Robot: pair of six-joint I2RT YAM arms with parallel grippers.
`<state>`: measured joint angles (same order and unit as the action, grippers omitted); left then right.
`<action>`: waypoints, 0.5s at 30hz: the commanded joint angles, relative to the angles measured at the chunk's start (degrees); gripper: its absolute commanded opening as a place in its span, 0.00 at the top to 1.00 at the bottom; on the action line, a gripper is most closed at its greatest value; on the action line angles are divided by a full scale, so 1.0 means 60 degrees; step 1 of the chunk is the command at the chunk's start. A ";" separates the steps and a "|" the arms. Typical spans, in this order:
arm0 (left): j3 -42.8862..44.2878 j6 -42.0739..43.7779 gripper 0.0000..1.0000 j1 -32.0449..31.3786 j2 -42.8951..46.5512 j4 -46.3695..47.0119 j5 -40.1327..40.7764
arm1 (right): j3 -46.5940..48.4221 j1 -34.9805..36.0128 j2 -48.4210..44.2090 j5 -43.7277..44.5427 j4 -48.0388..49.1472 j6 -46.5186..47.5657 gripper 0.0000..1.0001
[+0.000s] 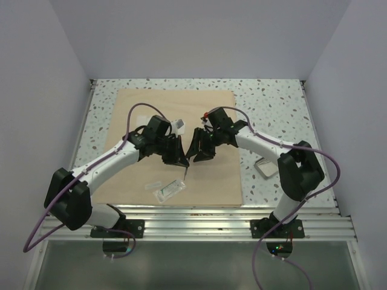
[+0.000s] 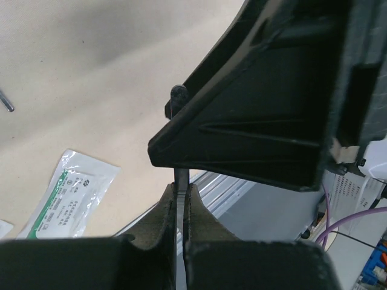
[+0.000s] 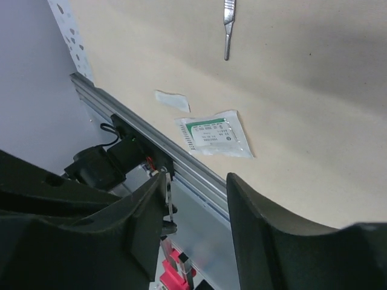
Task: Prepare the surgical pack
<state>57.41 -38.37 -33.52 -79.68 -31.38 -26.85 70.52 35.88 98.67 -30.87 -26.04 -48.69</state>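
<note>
Speckled bench (image 1: 272,96) carries the cloth wrap (image 1: 151,109) spread flat; above its middle the left claw (image 1: 178,158) pinches a thin metal tool (image 2: 180,178), the right claw (image 1: 199,151) half-wide beside it, which should close squarely on the shaft before the left lets go.

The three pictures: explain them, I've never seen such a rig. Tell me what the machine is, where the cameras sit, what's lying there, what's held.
Two robot arms are bolted to the table. The wide picture looks down from above and behind them; the others come from wrist cameras. The surgical pack, a tan cloth, lies flat, with a clear pouch and a loose metal instrument on it; a metal tray sits beside it. The left end effector is shut on a thin metal tool. The right end effector is open, empty.
</note>
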 commanded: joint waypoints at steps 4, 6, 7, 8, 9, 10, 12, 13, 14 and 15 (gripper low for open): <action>0.0071 0.0125 1.00 -0.0053 0.0199 0.0381 -0.0359 | 0.0157 0.0231 0.0225 -0.0098 0.0706 -0.0775 0.77; 0.0144 0.0227 1.00 -0.0053 0.0155 0.0337 -0.0286 | 0.0097 0.0231 0.0224 -0.0128 0.0708 -0.0850 1.00; 0.0231 0.0286 1.00 -0.0068 0.0097 0.0163 -0.0097 | 0.0112 0.0202 0.0181 0.0003 0.0577 -0.0792 1.00; 0.0493 0.0345 0.94 -0.0068 0.0082 0.0001 0.0137 | 0.0112 0.0115 0.0137 0.0047 0.0445 -0.0734 1.00; 0.0655 0.0461 0.73 -0.0068 0.0038 -0.0218 0.0429 | 0.0126 0.0027 0.0079 0.0352 0.0052 -0.0646 1.00; 0.0947 0.0535 0.65 -0.0054 -0.0035 -0.0553 0.0925 | 0.0083 -0.0090 -0.0154 0.0544 -0.0227 -0.0471 1.00; 0.1168 0.0710 0.46 -0.0024 -0.0123 -0.0776 0.1338 | -0.0063 -0.0733 -0.0433 0.0779 -0.0928 -0.0266 1.00; 0.1242 0.0740 0.42 0.0005 -0.0181 -0.0922 0.1645 | -0.0224 -0.1040 -0.0623 0.0882 -0.1194 -0.0018 1.00; 0.1330 0.0784 0.38 0.0020 -0.0226 -0.0981 0.1764 | -0.0269 -0.1725 -0.0959 0.1216 -0.1530 0.0173 1.00; 0.1360 0.0857 0.36 0.0092 -0.0255 -0.1025 0.1881 | -0.0284 -0.2138 -0.1165 0.1423 -0.2302 0.0407 1.00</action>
<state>62.52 -35.81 -33.71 -80.60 -35.24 -20.53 69.58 30.61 97.93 -28.10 -29.41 -50.35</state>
